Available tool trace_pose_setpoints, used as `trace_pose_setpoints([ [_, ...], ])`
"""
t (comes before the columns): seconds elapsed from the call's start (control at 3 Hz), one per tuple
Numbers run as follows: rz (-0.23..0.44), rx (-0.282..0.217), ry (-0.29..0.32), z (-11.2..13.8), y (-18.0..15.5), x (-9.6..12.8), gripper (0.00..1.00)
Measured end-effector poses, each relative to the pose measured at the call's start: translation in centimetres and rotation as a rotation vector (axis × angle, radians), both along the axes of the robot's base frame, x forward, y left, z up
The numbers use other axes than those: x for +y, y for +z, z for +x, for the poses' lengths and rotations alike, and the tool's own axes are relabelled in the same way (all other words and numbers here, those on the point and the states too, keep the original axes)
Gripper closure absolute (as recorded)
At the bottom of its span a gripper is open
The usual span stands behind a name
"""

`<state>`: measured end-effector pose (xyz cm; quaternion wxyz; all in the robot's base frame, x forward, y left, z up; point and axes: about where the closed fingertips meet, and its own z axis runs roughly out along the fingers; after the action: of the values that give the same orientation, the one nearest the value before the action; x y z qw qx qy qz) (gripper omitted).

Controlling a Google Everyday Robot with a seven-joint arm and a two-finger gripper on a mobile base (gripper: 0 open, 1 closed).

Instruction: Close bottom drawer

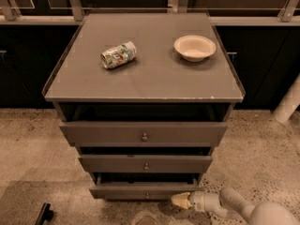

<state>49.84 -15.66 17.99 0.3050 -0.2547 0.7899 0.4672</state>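
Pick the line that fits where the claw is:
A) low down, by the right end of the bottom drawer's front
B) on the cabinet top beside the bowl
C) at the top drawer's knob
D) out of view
A: the claw sits low in the camera view, just in front of the right end of the bottom drawer, well below the other two drawers.

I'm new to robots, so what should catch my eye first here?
A grey cabinet with three stacked drawers, all standing ajar; the bottom drawer is nearest the floor. The cream-tipped gripper is low down, by that drawer's front right corner. On the cabinet top lie a crushed can and a pale bowl.
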Motion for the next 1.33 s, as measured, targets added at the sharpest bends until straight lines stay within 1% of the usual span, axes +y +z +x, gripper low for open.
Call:
trace_pose_setpoints([
  [0.33, -0.018, -0.058, -0.051, 3.5, 1.2, -2.0, 1.00],
  [0.67, -0.018, -0.058, -0.051, 3.4, 1.2, -2.0, 1.00],
  [1.0, -0.052, -0.088, -0.103, 5.7, 1.6, -3.2, 1.00],
  [1.33, -0.052, -0.088, -0.103, 5.6, 1.6, -3.2, 1.00],
])
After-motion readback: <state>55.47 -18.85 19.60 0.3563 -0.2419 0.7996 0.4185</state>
